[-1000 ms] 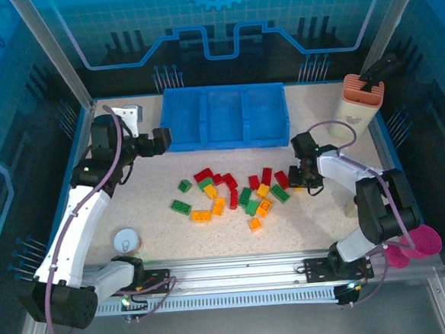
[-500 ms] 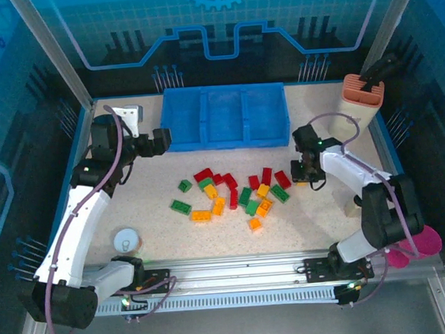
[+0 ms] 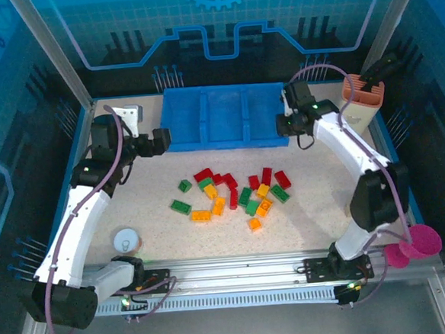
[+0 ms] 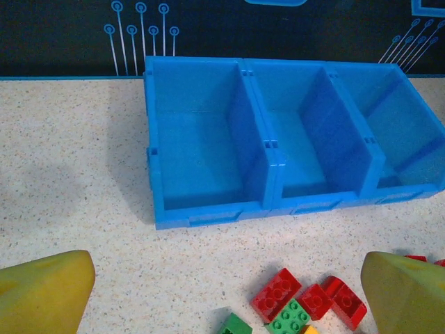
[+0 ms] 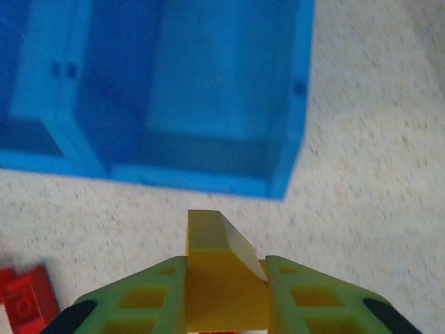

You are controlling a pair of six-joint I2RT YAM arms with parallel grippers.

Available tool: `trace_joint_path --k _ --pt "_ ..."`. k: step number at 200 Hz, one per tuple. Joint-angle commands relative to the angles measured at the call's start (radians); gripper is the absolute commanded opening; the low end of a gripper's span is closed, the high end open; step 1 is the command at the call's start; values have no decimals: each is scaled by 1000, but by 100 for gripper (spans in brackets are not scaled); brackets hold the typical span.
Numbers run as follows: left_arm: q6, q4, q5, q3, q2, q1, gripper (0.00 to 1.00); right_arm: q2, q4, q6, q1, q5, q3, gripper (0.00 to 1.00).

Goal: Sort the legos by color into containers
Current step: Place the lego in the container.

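Note:
Red, green and yellow legos (image 3: 236, 193) lie scattered mid-table, in front of the blue tray (image 3: 228, 144) with its three containers. My right gripper (image 3: 283, 124) hovers at the tray's right end, just short of the right compartment (image 5: 229, 83). It is shut on a yellow lego (image 5: 219, 278) with a sloped face. A red lego (image 5: 28, 303) lies below to the left. My left gripper (image 3: 163, 139) is open at the tray's left end. Its wrist view shows all three compartments (image 4: 208, 216) bare, with red and green legos (image 4: 277, 293) between the yellow fingertips (image 4: 42, 296).
A beige-and-salmon holder (image 3: 363, 103) stands at the back right, close to my right arm. A pink cup (image 3: 420, 243) sits off the front right corner. A small round white-and-orange object (image 3: 126, 240) lies front left.
My right gripper closed on a yellow lego at the pile's right side, lifted it and carried it back to the tray's right end. The left arm stayed still.

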Motion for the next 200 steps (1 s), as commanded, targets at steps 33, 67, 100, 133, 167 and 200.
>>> trace_joint_path --k 33,67,100,133,167,200 --pt "26 -12 -16 10 9 -7 99 316 21 -58 21 -19 277 29" --pt "30 -14 -25 7 8 -7 99 478 -14 -73 25 -5 433 29" --pt "31 -18 -27 6 12 -7 99 566 -44 -83 29 -6 525 30" --pt "34 -22 -30 9 12 -8 99 569 -54 -89 31 6 544 39" --pt "23 -15 -19 6 11 -7 99 518 -63 -96 31 11 525 44" --pt "13 -18 -5 5 -1 -7 99 412 -85 -107 35 19 446 44"
